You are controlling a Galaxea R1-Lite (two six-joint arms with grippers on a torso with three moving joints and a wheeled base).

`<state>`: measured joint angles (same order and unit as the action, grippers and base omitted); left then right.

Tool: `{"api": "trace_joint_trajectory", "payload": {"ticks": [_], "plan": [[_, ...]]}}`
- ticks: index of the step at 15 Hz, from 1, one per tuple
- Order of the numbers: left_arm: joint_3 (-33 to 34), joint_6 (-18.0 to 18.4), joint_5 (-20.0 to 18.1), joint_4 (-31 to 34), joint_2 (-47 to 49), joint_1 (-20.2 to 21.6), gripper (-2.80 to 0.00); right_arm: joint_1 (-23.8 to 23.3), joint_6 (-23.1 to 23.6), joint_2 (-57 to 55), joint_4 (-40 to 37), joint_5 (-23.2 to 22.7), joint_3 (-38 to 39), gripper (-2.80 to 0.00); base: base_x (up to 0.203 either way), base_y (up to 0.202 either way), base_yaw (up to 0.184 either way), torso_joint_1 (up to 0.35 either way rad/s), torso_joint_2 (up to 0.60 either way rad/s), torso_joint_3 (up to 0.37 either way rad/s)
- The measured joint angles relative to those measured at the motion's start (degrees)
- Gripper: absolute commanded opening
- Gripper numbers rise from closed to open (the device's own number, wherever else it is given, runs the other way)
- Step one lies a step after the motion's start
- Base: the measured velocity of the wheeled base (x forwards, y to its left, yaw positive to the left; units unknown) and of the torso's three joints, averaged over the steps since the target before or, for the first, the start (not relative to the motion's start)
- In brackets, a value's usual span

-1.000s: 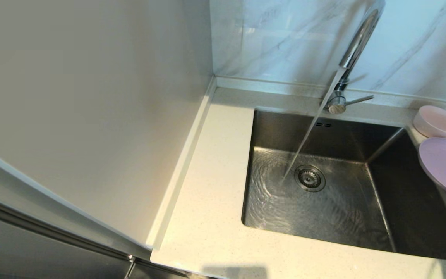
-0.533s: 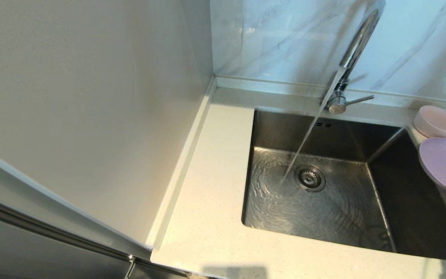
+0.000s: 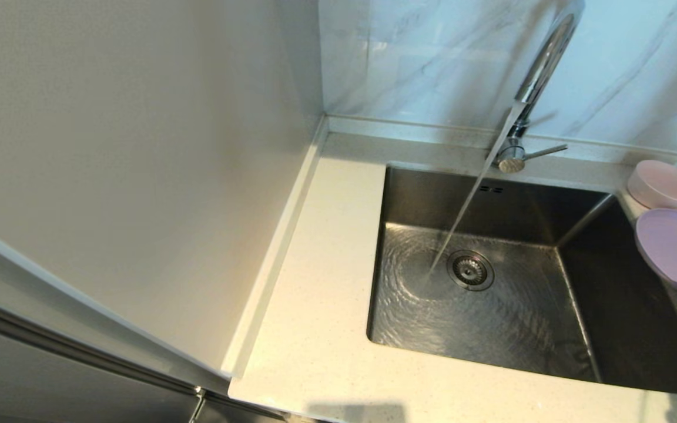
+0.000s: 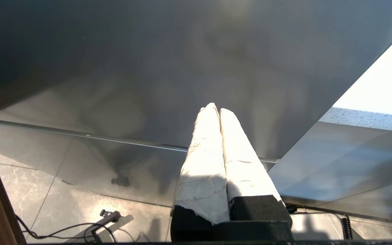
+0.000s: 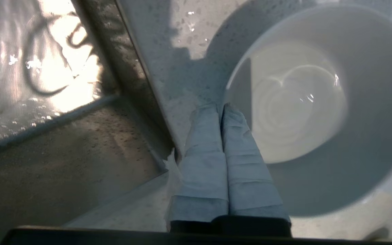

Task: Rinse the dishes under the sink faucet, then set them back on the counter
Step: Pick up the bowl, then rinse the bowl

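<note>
Water runs from the chrome sink faucet [image 3: 541,64] into the steel sink [image 3: 509,329], landing just left of the drain strainer [image 3: 470,270]. On the counter [image 3: 315,305] to the right of the sink sit the pale pink bowl [image 3: 663,184] and the lavender plate [image 3: 676,252]. The greyish-white dish [image 5: 301,102] stands on the counter [image 5: 168,51] beside the sink's edge, seen only in the right wrist view. My right gripper [image 5: 220,108] is shut on that dish's near rim. My left gripper [image 4: 215,108] is shut and parked low.
A tall cream panel [image 3: 138,176] closes off the counter's left side. The marble wall [image 3: 432,59] rises behind the faucet and its side lever [image 3: 544,151]. Below the counter, the left wrist view shows a grey cabinet front [image 4: 148,68] and cables on the floor [image 4: 80,228].
The water keeps running and the bowl and plate have not moved. A small shape at the right edge of the head view has shifted slightly.
</note>
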<state>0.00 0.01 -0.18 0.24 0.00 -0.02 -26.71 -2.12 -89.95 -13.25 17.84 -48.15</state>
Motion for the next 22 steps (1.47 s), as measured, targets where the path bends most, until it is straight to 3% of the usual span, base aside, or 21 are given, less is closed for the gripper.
{"api": "trace_joint_trajectory", "payload": {"ticks": [8, 11, 15, 17, 19, 22], "plan": [[0.00, -0.01, -0.02, 0.00, 0.00, 0.00, -2.80, 0.09, 0.45, 3.13, 2.07, -1.88, 3.47, -2.80, 0.000, 0.000, 0.000, 0.000, 0.00, 0.000], [0.00, -0.01, -0.04, 0.00, 0.00, 0.02, -2.80, 0.09, 5.28, 8.14, 8.31, -6.38, 7.78, -2.80, 0.000, 0.000, 0.000, 0.000, 0.00, 0.000], [0.00, -0.01, 0.01, 0.00, 0.00, 0.02, -2.80, 0.31, 9.16, 14.76, 11.14, -9.66, 10.70, -2.80, 0.000, 0.000, 0.000, 0.000, 0.00, 0.000], [0.00, -0.01, 0.00, 0.02, 0.00, 0.02, -2.80, 0.37, 12.01, 17.93, 16.97, -13.90, 11.55, -2.80, 0.000, 0.000, 0.000, 0.000, 0.00, 0.000], [0.00, -0.01, 0.00, 0.00, 0.00, 0.00, -2.80, 0.47, 15.47, 20.84, 21.77, -21.36, 12.30, -2.80, 0.000, 0.000, 0.000, 0.000, 0.00, 0.000], [0.00, -0.01, 0.00, 0.01, 0.00, 0.02, -2.80, 1.66, 18.17, 23.93, 21.74, -40.79, 11.16, -2.80, 0.000, 0.000, 0.000, 0.000, 0.00, 0.000]]}}
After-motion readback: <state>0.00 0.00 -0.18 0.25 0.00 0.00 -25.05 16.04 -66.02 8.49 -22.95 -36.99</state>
